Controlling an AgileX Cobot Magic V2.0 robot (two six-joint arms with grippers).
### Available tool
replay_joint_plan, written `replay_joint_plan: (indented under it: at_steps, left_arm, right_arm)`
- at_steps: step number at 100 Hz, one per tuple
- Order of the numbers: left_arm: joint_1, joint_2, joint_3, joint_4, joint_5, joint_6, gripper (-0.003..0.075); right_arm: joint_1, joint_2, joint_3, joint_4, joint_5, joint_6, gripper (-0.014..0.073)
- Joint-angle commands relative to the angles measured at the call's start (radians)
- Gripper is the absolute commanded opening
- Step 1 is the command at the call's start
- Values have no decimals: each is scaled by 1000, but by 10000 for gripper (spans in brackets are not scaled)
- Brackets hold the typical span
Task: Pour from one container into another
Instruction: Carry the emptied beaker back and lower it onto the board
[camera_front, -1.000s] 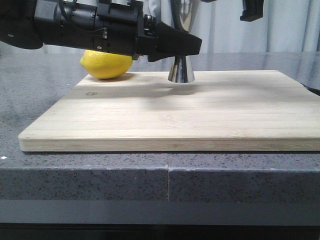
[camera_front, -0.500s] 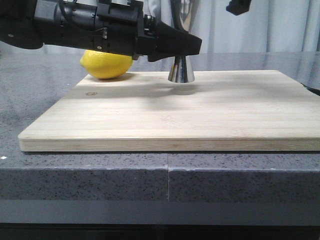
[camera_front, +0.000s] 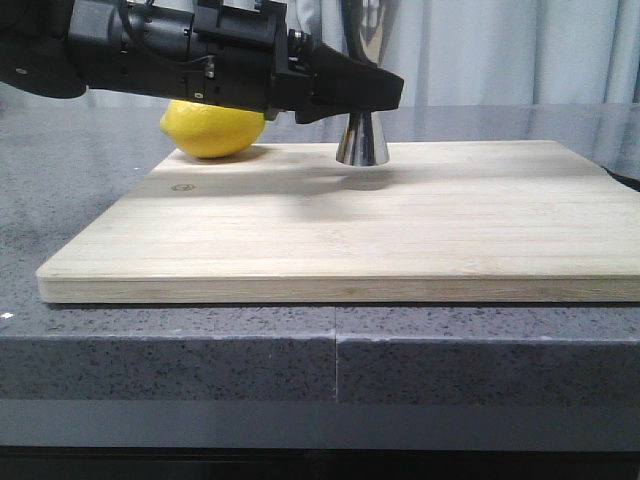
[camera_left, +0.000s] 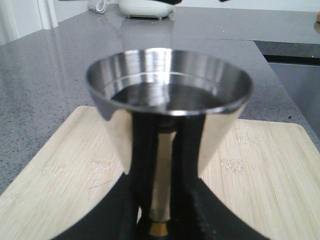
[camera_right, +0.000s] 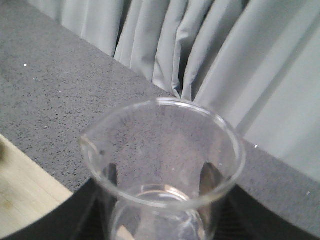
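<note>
Gone from the front view, our right claw (camera_right: 165, 235) grips the glass beaker (camera_right: 165, 170) aloft; our left claw (camera_front: 375, 88) clamps the steel jigger (camera_front: 362, 140), upright just above the cutting board (camera_front: 380, 220).

I find no readable text, brand, number or sign in any view, only a small round stamp on the wooden cutting board (camera_front: 181, 187) too faint for me to read, glass beaker (camera_right: 165, 170) showing no legible marks from the right wrist
</note>
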Motion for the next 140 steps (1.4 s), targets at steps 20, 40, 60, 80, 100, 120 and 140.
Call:
replay_joint_plan:
  at_steps: [20, 40, 60, 80, 100, 120, 140]
  left_arm:
    - [-8, -51, -31, -71, 69, -8, 40]
    - [-8, -51, -31, -71, 69, -8, 40]
    - [-8, -51, -31, -71, 69, -8, 40]
    - [-8, -51, -31, -71, 69, -8, 40]
    - [-8, -51, -31, -71, 69, -8, 40]
    - [-8, -51, -31, -71, 69, -8, 40]
    - [-8, -51, -31, -71, 69, -8, 40]
  right_arm:
    - [-160, -37, 150, 74, -311, 77, 272]
    - [-185, -35, 235, 74, -372, 25, 272]
    - [-185, 36, 253, 74, -422, -22, 272]
    - [-192, 129, 253, 81, -510, -82, 272]
    - [-200, 186, 253, 127, -556, -153, 272]
    - [-200, 208, 253, 133, -545, -210, 272]
    - [-200, 214, 253, 133, -535, -210, 274]
